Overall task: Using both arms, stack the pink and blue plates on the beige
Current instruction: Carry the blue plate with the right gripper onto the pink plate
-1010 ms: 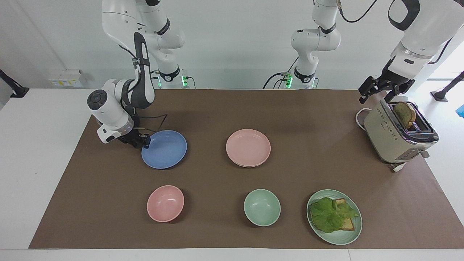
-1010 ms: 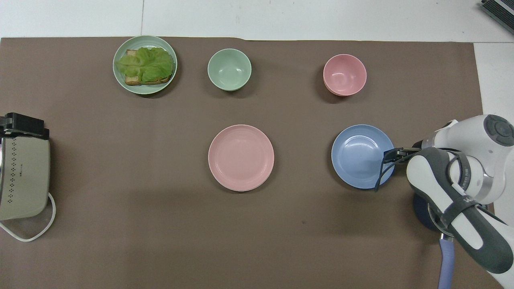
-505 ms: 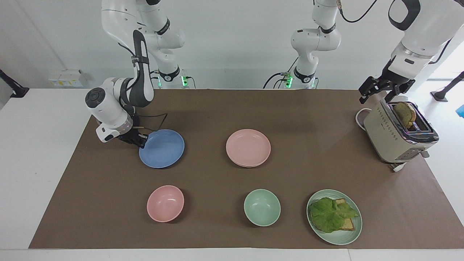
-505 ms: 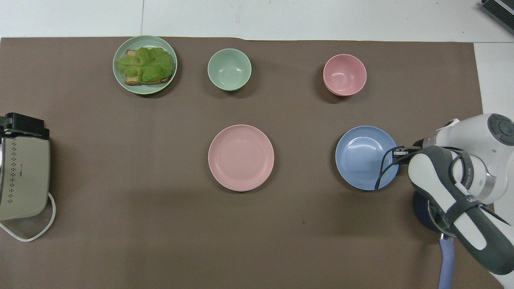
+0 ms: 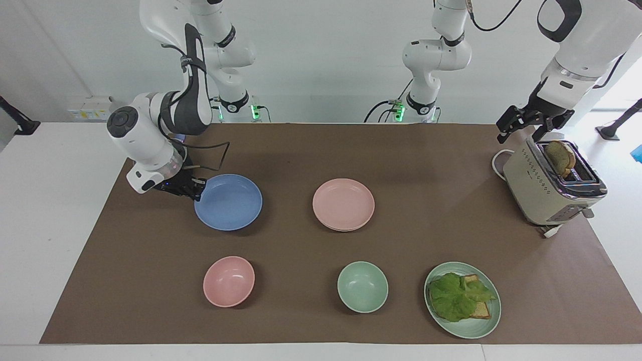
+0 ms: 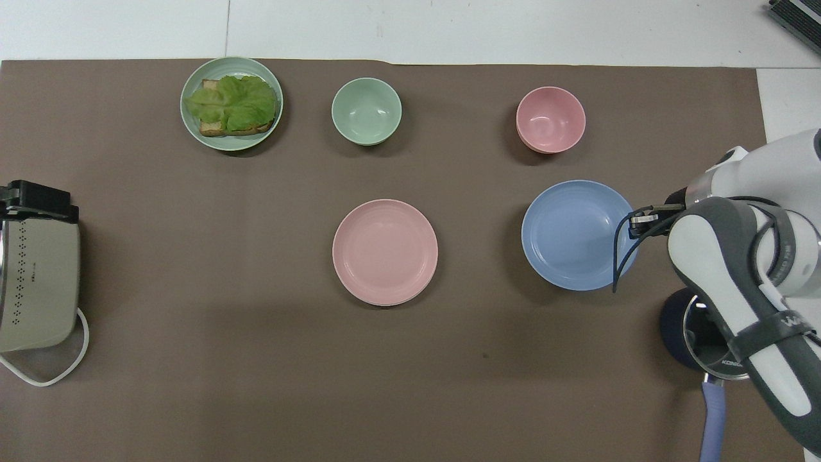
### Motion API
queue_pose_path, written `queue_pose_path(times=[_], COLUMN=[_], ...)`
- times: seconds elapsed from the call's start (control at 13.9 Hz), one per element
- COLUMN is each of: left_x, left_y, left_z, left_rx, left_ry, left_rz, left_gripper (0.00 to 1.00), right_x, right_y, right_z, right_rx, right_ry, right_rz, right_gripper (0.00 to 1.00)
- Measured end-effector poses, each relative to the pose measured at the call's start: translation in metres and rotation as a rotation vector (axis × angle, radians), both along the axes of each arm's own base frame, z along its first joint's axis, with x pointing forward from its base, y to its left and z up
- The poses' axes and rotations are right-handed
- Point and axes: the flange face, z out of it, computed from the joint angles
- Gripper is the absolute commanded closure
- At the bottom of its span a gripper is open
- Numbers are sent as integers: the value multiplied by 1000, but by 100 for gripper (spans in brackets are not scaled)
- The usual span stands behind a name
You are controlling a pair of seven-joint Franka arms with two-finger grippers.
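Brown mat covers white table; right gripper fingers clamped on blue plate; left gripper fingers spread, empty.

- We find bare mat between the blue plate and pink plate.
- The pink bowl and green bowl obstruct farther out.

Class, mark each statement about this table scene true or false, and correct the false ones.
1. The right tool grips the blue plate's rim. True.
2. The pink plate lies on another plate. True: a beige rim shows beneath it.
3. The toaster is empty. False: bread stands in its slot.
4. The left tool holds the green bowl. False: it hangs open over the toaster's end, holding nothing.
5. The pink bowl holds lettuce. False: it is empty.
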Motion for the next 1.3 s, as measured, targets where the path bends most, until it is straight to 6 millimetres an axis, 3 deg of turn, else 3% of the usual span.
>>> queue_pose_path(times=[0.43, 1.01, 1.3], left_x=[0, 0, 0], left_y=[0, 0, 0], left_z=[0, 0, 0], left_rx=[0, 0, 0], left_ry=[0, 0, 0], left_rz=[0, 0, 0], left_gripper=[0, 0, 0], right_x=[8, -4, -17], right_y=[59, 154, 215], right_z=[57, 63, 66], right_rx=[17, 20, 27], right_ry=[-60, -51, -76], right_rz=[101, 38, 1], right_gripper=[100, 100, 100])
